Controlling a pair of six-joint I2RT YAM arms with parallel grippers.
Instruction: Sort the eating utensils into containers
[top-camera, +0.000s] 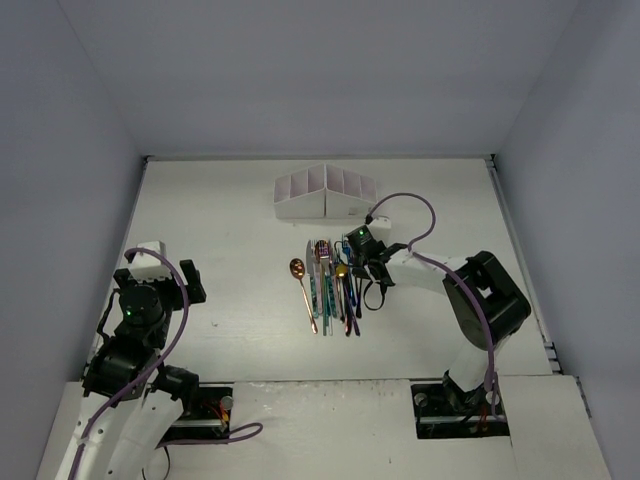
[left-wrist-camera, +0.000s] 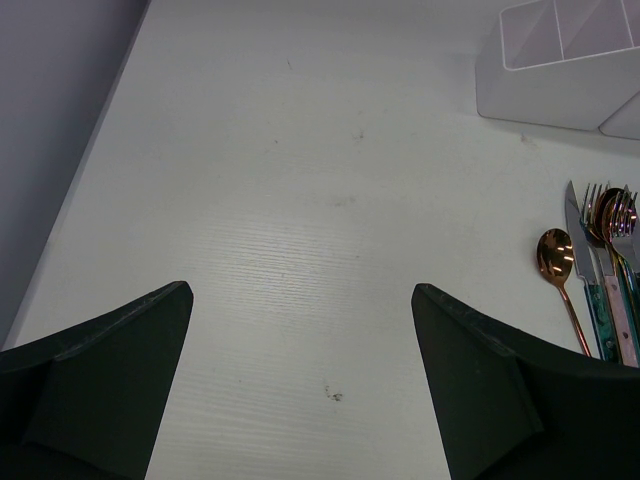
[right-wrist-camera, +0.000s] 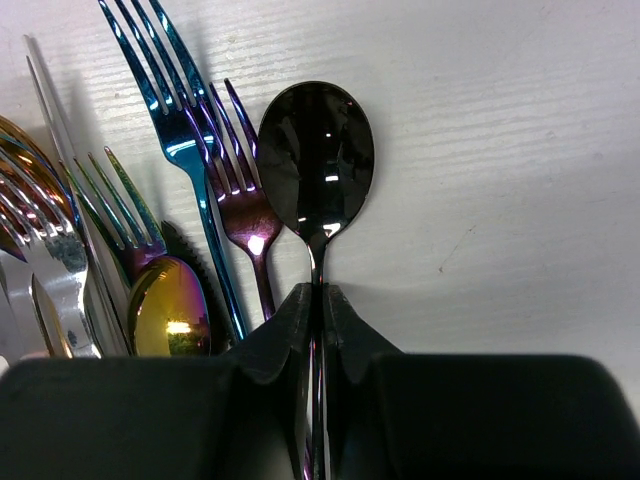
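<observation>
The left gripper (left-wrist-camera: 300, 292) hangs over the white table (left-wrist-camera: 300, 150) with its jaws spread wide. A shiny copper spoon (top-camera: 299, 272) lies at the left edge of the row of slim metal utensils (top-camera: 330, 290), near the white divided organiser box (top-camera: 327, 195). At the row's right side, the right gripper (right-wrist-camera: 318, 300) is clamped on the handle of a glossy black metal spoon (right-wrist-camera: 316, 160).

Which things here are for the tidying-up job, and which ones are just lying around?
For the job:
black spoon, pinched in the right gripper
blue fork
purple fork
copper spoon
white box with slots
left gripper, open

Just there:
purple cable on the right arm
table
</observation>
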